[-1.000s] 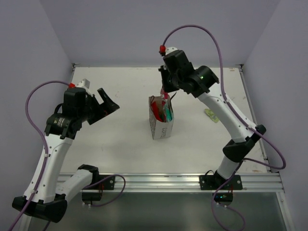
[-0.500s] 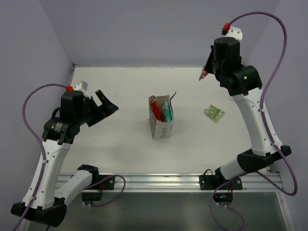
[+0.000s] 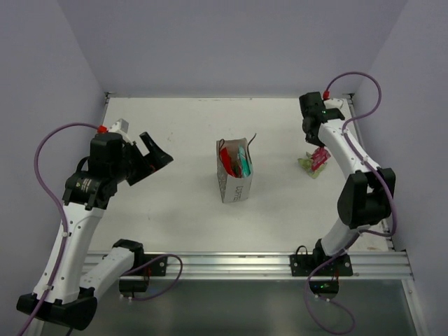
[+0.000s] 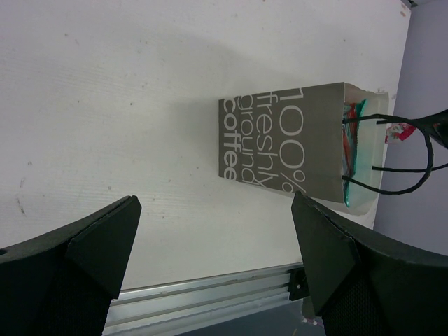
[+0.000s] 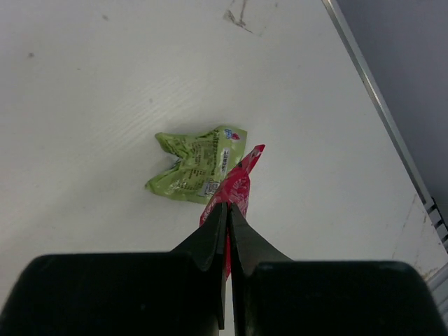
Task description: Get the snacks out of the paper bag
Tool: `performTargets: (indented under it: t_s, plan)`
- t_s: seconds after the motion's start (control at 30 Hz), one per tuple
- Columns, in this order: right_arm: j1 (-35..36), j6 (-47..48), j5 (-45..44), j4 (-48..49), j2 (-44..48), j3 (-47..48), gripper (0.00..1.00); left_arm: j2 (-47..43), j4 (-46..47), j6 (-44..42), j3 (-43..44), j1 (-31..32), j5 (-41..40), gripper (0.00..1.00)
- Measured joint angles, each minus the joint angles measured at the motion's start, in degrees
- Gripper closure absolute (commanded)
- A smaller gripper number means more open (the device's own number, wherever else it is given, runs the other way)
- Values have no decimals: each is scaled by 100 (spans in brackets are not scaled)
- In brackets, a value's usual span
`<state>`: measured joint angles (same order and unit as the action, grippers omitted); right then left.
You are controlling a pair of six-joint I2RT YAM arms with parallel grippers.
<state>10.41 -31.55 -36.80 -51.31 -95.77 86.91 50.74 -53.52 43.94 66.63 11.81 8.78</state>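
The grey-beige paper bag [image 3: 234,175] with white "coffee" lettering stands upright at the table's middle; it also shows in the left wrist view [image 4: 294,143]. A bright red packet [image 3: 227,158] and a teal packet [image 3: 244,162] stick up inside it. My right gripper [image 5: 229,208] is shut on a small pink-red packet [image 5: 236,187], held low over the table at the right [image 3: 320,158], beside a green packet [image 5: 196,164] lying there. My left gripper [image 3: 155,149] is open and empty, left of the bag.
The table's right edge rail [image 5: 378,105] runs close to the right gripper. The front aluminium rail [image 3: 238,264] lies along the near edge. Purple-grey walls enclose the table on three sides.
My right arm lifted the pink-red packet out of the bag, swung right and came down beside the green packet. The left arm has barely moved.
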Motion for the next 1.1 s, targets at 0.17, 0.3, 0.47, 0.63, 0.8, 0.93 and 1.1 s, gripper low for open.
performTargets:
  t_s: [0.17,0.3,0.47,0.63,0.8,0.93,1.1]
  plan:
    - [-356,-92,-20,59,-474,-190,100,-2,-42,-2,0,0,0,2]
    - [-568,-103,-2,70,-894,-72,100,-2,-103,-2,0,0,0,2]
    - [-592,-79,195,37,-1436,345,96,-2,-151,0,0,0,0,2]
    - [-566,20,555,55,-1528,439,39,-2,-153,0,0,0,0,2]
    - [-557,114,739,46,-1523,551,31,-4,-153,2,0,0,-2,2]
    - [-476,140,831,4,-1360,691,32,-4,-151,2,0,0,0,2]
    - [-22,275,1174,-98,-748,1147,36,-4,-149,2,0,0,0,2]
